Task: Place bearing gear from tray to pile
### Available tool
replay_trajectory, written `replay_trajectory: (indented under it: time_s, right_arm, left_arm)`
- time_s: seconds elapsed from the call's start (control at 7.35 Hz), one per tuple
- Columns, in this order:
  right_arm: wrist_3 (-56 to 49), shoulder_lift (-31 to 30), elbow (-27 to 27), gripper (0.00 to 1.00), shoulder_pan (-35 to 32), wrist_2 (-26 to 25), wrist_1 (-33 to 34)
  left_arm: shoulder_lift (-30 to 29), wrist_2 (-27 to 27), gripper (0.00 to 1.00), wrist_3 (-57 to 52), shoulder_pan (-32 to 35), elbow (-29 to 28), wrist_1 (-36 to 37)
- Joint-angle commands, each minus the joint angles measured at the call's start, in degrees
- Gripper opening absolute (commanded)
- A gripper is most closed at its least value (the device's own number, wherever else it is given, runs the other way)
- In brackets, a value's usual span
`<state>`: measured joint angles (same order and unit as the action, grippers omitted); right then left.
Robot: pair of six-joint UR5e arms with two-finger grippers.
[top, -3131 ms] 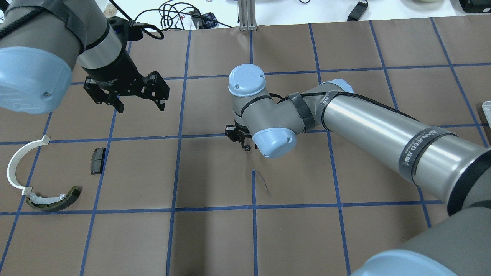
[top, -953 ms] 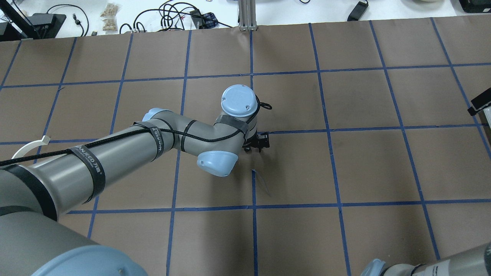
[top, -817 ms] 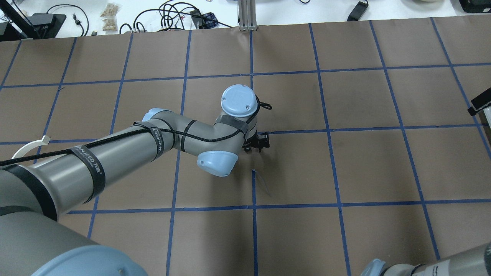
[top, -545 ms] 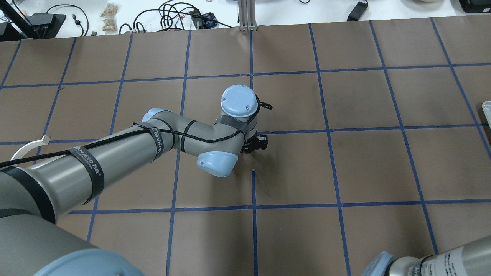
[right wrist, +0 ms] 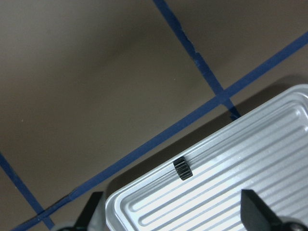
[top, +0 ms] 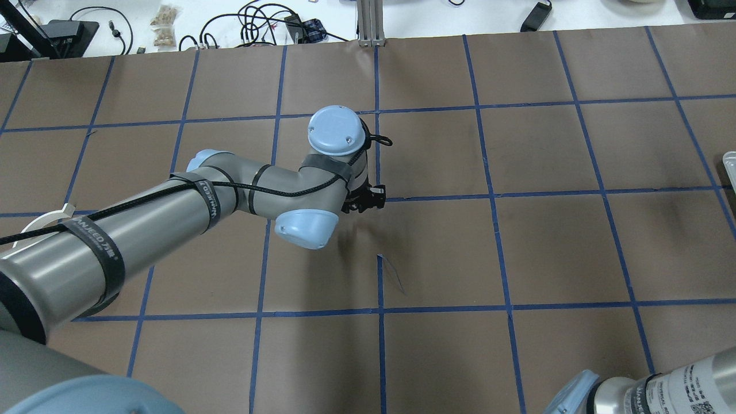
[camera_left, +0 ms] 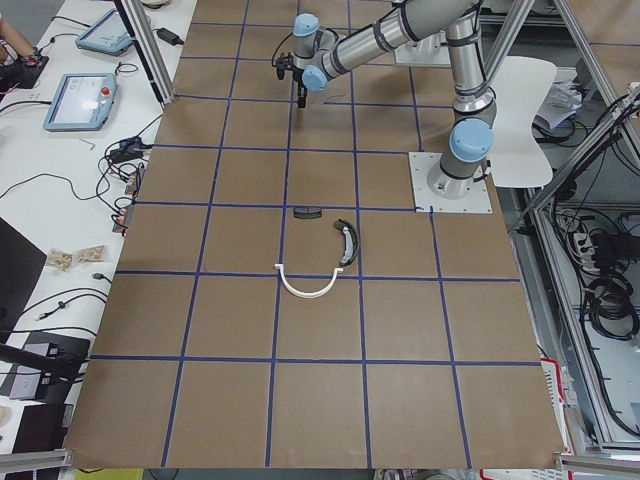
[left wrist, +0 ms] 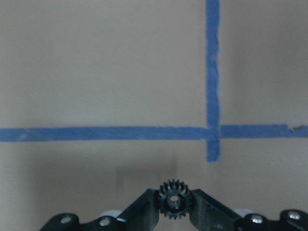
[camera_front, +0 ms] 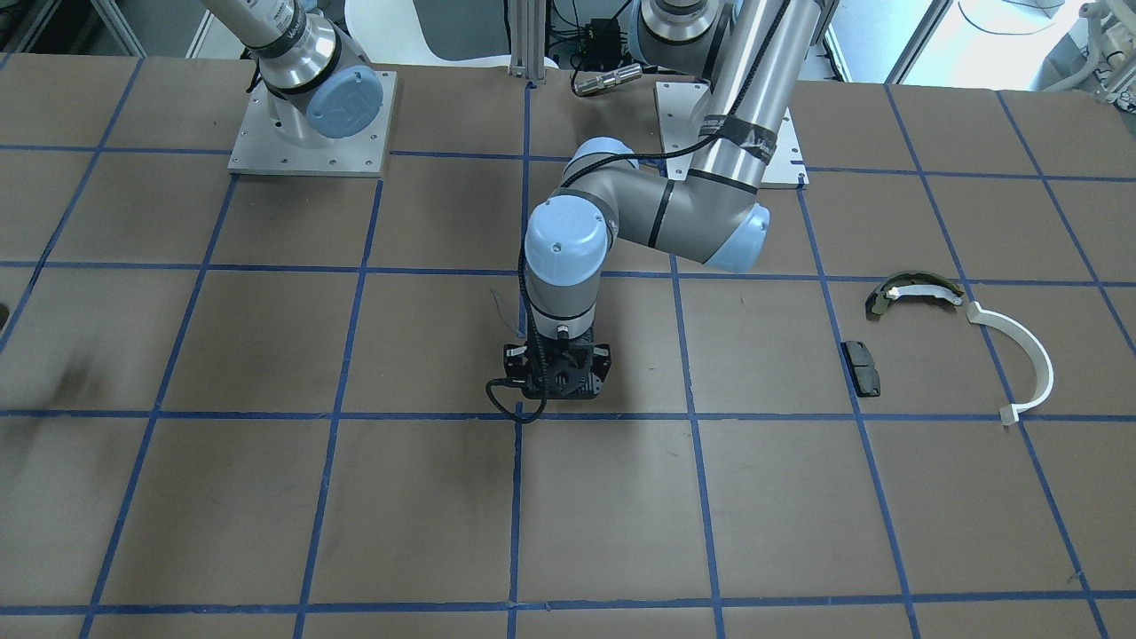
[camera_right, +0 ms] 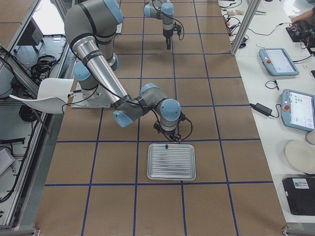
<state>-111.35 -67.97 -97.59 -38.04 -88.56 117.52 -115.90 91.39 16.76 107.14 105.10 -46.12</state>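
Note:
My left gripper (left wrist: 174,211) is shut on a small black bearing gear (left wrist: 174,200), held just above the brown table near a blue tape crossing; it also shows in the overhead view (top: 363,201) and the front view (camera_front: 557,374). The pile lies apart, towards my left: a white C-shaped arc (camera_front: 1022,355), an olive-and-white shoe (camera_front: 914,291) and a black pad (camera_front: 862,367). My right gripper (right wrist: 172,199) is open over the near edge of the silver tray (right wrist: 269,144), which holds another small black gear (right wrist: 181,169).
The tray (camera_right: 172,161) sits at my far right, with the right arm bent over it. Blue tape lines grid the table. A small paper tear (top: 391,273) lies near the centre. Cables and tablets lie beyond the far edge.
The left gripper, open before, has moved right, away from the pile, and shut on the gear. The right arm, at the centre three seconds ago, has pulled back to the tray.

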Motion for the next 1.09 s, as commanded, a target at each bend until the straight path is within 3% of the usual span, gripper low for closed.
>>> replay_trajectory:
  time_s: [0.0, 0.27, 0.54, 0.68, 0.95]
  right_arm:
    - [-17.1, 2.2, 0.0, 0.96, 0.2, -0.1, 3.0]
    - [-29.7, 3.5, 0.0, 0.96, 0.2, 0.6, 5.6]
    - [-29.7, 6.4, 0.6, 0.96, 0.2, 0.8, 6.3]
    - [-29.9, 8.0, 1.8, 0.96, 0.2, 1.4, 6.8]
    - [-29.5, 8.7, 2.7, 0.87, 0.2, 0.6, 6.1]
  left_arm:
    - [3.0, 0.0, 0.0, -17.6, -13.4, 1.2, -6.1]
    - [5.1, 0.3, 0.0, -27.2, -27.7, 1.6, -10.9]
    - [4.0, 1.7, 0.0, -40.9, -39.7, 2.6, -9.4]
    - [3.3, 3.3, 0.0, -47.5, -44.1, 2.1, -8.4]
    - [2.7, 3.5, 0.0, -50.5, -47.1, 3.5, -5.4]
